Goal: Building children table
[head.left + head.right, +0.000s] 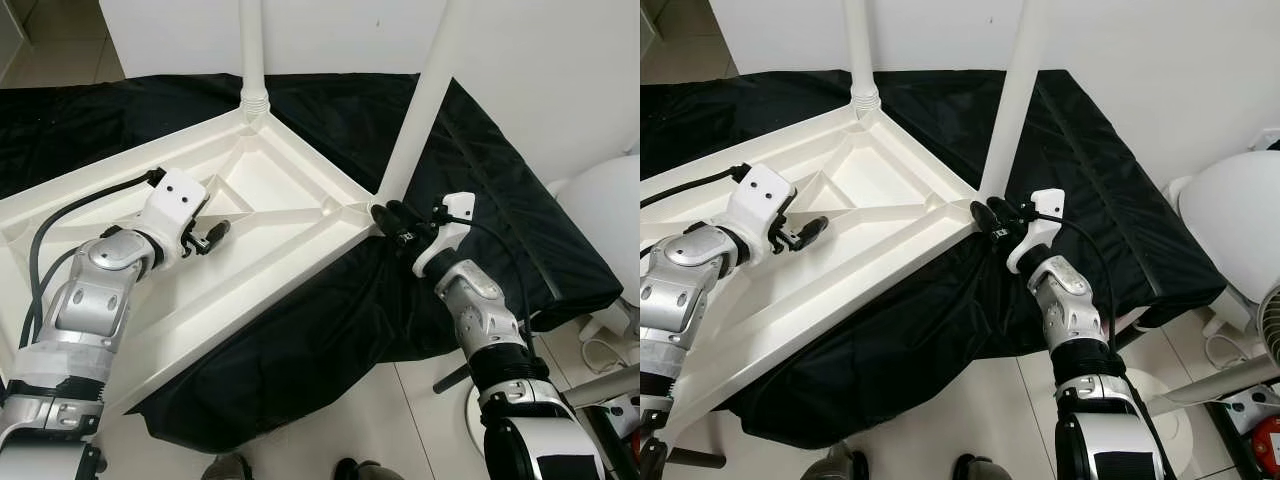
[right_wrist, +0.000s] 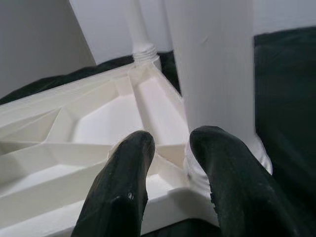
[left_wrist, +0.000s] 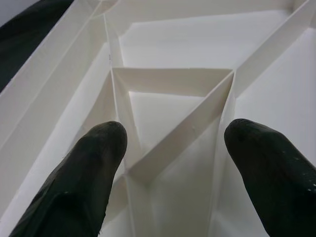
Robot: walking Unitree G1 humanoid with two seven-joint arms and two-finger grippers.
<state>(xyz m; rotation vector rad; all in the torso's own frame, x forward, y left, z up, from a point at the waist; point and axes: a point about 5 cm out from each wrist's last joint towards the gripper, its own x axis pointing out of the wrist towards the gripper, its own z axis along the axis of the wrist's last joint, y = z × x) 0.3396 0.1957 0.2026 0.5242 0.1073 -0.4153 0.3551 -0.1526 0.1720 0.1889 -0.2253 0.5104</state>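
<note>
A white plastic table top (image 1: 280, 190) lies upside down on a black cloth (image 1: 480, 170), ribs facing up. Two white legs stand up from its corners, one at the far corner (image 1: 252, 50) and one at the near right corner (image 1: 425, 90). My left gripper (image 1: 222, 232) hovers open just above the triangular ribs (image 3: 168, 108) in the middle of the underside, holding nothing. My right gripper (image 1: 385, 213) sits at the near right corner by the base of that leg (image 2: 217, 74). Its fingers (image 2: 123, 182) stand a narrow gap apart with nothing clearly between them.
The cloth-covered surface ends at the right and front, with tiled floor (image 1: 400, 420) below. A white rounded object (image 1: 610, 210) and a fan (image 1: 1272, 330) stand at the right, with cables on the floor. Dark shoes (image 1: 230, 467) show at the bottom edge.
</note>
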